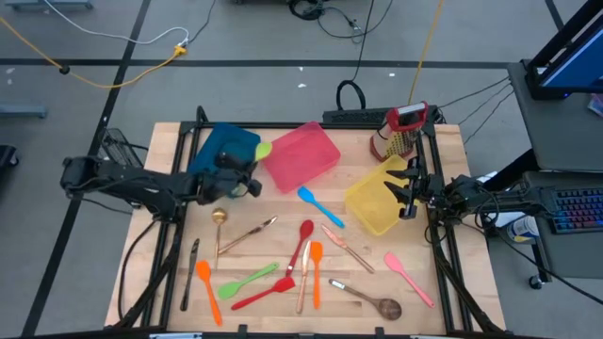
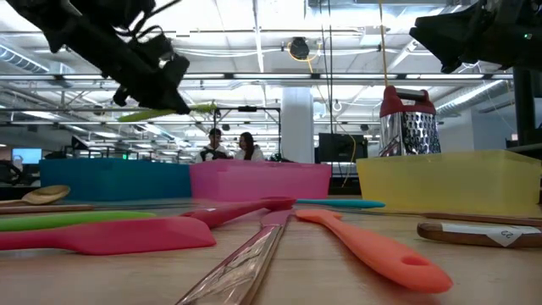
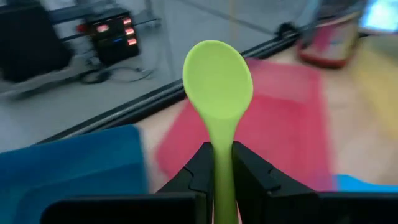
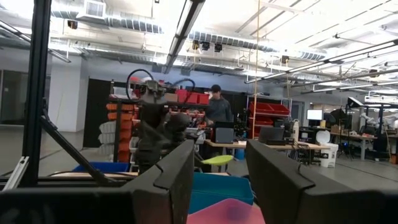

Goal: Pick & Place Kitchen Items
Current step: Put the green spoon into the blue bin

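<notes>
The left gripper (image 1: 252, 186) hangs above the blue bin (image 1: 224, 149) at the back left of the slatted wooden bench (image 1: 170, 141), its fingers (image 3: 198, 176) nearly shut on the slim handle of a lime green silicone spoon (image 3: 217, 87); the smooth, matte oval bowl juts out past the fingertips toward the pink bin (image 1: 301, 155), held clear of the bench, and the rest of the handle sticks out behind the fingers. The right gripper (image 1: 407, 195) waits over the near edge of the yellow bin (image 1: 375, 200), its fingers part open with nothing between them. Behind the yellow bin stands a red-topped metal box grater (image 1: 398, 132), its perforated steel faces shiny in the low view. The other utensils lie loose across the front of the bench: a blue spatula (image 1: 320, 206) just in front of the pink bin, a red spoon (image 1: 301, 241), an orange spatula (image 1: 317, 267), a green spatula (image 1: 247, 280), a pink spatula (image 1: 407, 276), a dark wooden spoon (image 1: 373, 300), a copper spoon (image 1: 219, 226) and a black piece of cutlery (image 1: 192, 266) whose exact kind is too small to tell. In the low view the nearest utensils show clearly, and two people show far behind the bins.
</notes>
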You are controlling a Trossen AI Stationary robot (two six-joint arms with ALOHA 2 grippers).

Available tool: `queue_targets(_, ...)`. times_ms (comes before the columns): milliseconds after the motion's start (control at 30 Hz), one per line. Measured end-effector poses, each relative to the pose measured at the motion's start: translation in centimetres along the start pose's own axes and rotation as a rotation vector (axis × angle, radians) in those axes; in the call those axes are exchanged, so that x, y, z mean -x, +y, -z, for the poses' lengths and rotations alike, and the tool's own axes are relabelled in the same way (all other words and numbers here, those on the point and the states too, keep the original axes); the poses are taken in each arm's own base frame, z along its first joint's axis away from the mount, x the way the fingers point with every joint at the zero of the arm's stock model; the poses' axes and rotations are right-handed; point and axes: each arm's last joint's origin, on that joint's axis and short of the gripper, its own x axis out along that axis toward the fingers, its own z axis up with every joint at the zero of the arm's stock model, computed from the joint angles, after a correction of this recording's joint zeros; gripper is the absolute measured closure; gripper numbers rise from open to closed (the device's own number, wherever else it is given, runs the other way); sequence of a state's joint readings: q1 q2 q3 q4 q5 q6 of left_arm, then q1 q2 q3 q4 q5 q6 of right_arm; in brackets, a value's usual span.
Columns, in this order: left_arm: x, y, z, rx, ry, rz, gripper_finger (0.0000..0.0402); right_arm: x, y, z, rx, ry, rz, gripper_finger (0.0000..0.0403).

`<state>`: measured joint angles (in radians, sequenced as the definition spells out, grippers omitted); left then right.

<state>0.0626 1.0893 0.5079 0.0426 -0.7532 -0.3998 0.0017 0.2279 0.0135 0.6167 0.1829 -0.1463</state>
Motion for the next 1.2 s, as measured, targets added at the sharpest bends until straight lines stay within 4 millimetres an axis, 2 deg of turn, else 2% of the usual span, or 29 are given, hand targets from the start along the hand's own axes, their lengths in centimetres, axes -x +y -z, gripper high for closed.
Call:
queue_targets(500, -2.7, 5.4, 0.8, 0.008, 0.179, -0.313, 0.0359, 0.0, 0.0, 0.0, 0.0, 0.0, 0.004, 0.0261)
queue_targets(700, -3.0, 6.5, 1.0, 0.017, 0.234, -0.339, 0.0367, 0.0, 0.0, 0.0, 0.0, 0.0, 0.004, 0.0261)
queue_targets(833, -3.2, 7.1, 1.3, 0.025, 0.24, -0.361, 0.0356, 0.0, 0.0, 0.0, 0.0, 0.001, 0.004, 0.0261)
queue_targets(1000, -3.3, 7.8, 2.6, 0.043, 0.279, -0.367, 0.0367, 0.0, 0.0, 0.0, 0.0, 0.0, 0.004, 0.0261)
queue_targets(1200, -3.6, 8.7, 4.3, 0.085, 0.29, -0.353, 0.0361, 0.0, 0.0, 0.0, 0.0, 0.0, 0.004, 0.0261)
